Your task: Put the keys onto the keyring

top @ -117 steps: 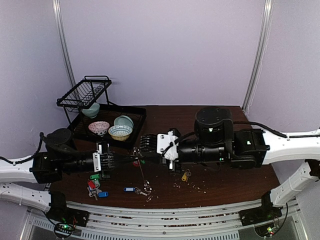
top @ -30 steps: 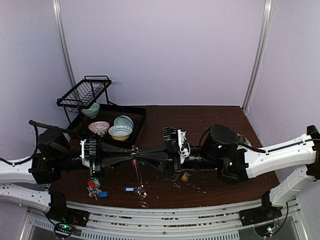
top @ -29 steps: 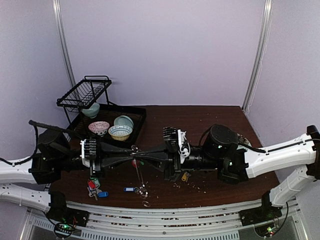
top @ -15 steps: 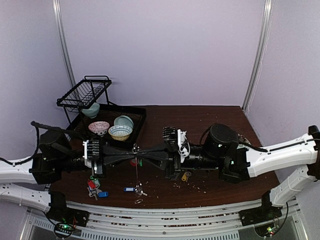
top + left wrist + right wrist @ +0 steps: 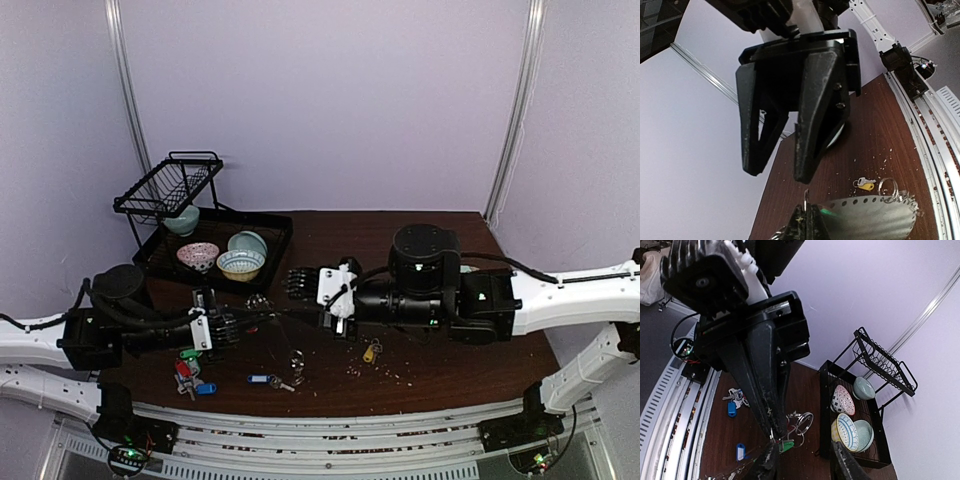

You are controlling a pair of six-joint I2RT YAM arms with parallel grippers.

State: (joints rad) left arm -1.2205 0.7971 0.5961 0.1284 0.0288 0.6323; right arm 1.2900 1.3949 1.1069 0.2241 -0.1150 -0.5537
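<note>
My left gripper (image 5: 810, 226) is shut on a small wire ring (image 5: 806, 196) at the rim of the keyring (image 5: 867, 216), a flat silver-grey strip with punched holes that droops towards the table. From above, the left gripper (image 5: 245, 317) sits left of centre and the keyring (image 5: 296, 360) hangs down to the wood. My right gripper (image 5: 273, 303) faces it tip to tip, open and holding nothing; its black fingers (image 5: 812, 125) hover just above the pinched ring. Loose keys lie on the table: yellow tag (image 5: 371, 352), blue tag (image 5: 258, 379), and a green, red and blue cluster (image 5: 190, 368). A green tag (image 5: 787, 445) hangs by the rings (image 5: 804, 421).
A black dish rack (image 5: 205, 240) with several bowls (image 5: 240, 262) stands at the back left, close behind the left gripper. Crumbs are scattered on the brown table (image 5: 440, 360) near the yellow-tagged key. The table's front edge meets a metal rail (image 5: 330, 440).
The right gripper has opened and moved to the left, towards the left gripper's tip. The left gripper stayed shut and dropped lower; the keyring now sags from it alone.
</note>
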